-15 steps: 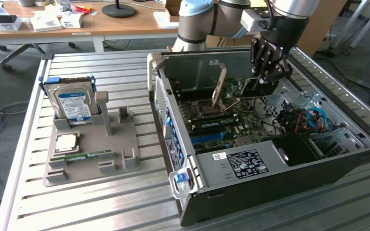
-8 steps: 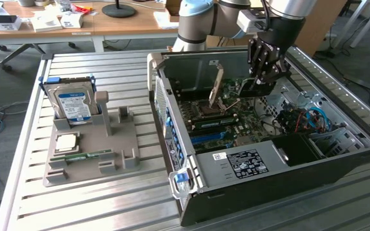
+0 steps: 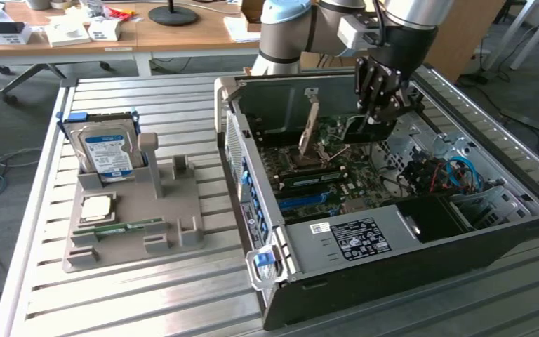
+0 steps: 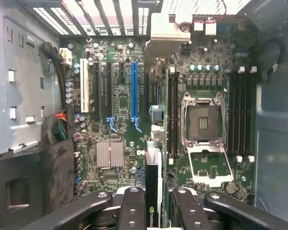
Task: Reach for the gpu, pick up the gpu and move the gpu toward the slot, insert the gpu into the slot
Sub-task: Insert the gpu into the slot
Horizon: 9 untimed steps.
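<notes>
My gripper [image 3: 378, 112] is inside the open computer case [image 3: 522, 210], shut on the gpu [image 3: 356, 130]. The dark card hangs above the motherboard [image 3: 321, 175], with its silver end bracket [image 3: 311, 119] toward the case's back wall. In the wrist view the gpu [image 4: 153, 187] is edge-on, a dark strip clamped between the black fingers [image 4: 132, 211], and its bracket [image 4: 165, 33] juts out at the far end. The long blue slot [image 4: 134, 91] lies on the board beside the card's line, slightly offset from it. The card hovers clear of the board.
On the table at the exterior view's left, a grey fixture [image 3: 180, 210] holds a hard drive [image 3: 109, 151], a processor chip [image 3: 96, 206] and a memory stick [image 3: 124, 227]. Inside the case are the open CPU socket [image 4: 204, 124], cables [image 3: 452, 172] and a power supply [image 3: 363, 235].
</notes>
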{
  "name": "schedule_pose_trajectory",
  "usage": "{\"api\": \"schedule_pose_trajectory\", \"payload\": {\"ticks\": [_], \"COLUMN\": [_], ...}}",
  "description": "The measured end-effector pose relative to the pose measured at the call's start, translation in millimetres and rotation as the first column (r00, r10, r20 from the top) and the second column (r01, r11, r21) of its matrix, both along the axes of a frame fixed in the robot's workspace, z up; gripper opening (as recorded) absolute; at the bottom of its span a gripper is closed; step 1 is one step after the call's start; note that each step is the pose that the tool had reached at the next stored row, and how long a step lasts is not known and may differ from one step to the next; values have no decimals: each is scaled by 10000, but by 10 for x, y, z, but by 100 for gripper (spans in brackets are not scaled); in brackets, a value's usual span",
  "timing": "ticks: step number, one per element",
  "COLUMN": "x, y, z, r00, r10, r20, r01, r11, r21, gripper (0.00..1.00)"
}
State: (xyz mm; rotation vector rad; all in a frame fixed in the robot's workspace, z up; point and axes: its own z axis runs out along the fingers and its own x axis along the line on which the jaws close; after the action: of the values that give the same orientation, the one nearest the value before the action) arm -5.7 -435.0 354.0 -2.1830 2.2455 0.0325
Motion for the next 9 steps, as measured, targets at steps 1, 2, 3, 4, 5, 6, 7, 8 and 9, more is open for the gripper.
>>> {"api": "schedule_pose_trajectory", "payload": {"ticks": [1,2,3,4,5,6,7,8,9], "x": [-16,-30,-42,-55,-67,-76,-86,-96,-103], "y": [0,0,0,0,0,-1,-1,-1,-1], "z": [-2,-2,-3,-4,-4,-5,-6,-6,-7], "r00": [10000,10000,10000,10000,10000,10000,9999,9999,9999], "r10": [14,28,41,56,70,86,100,112,122], "r20": [1,1,2,3,4,6,7,8,9], "r01": [-14,-28,-41,-56,-70,-86,-100,-112,-122], "r11": [10000,10000,10000,10000,10000,10000,9999,9999,9999], "r21": [1,1,0,0,0,1,1,2,2], "gripper": [26,26,26,26,26,26,26,26,26]}}
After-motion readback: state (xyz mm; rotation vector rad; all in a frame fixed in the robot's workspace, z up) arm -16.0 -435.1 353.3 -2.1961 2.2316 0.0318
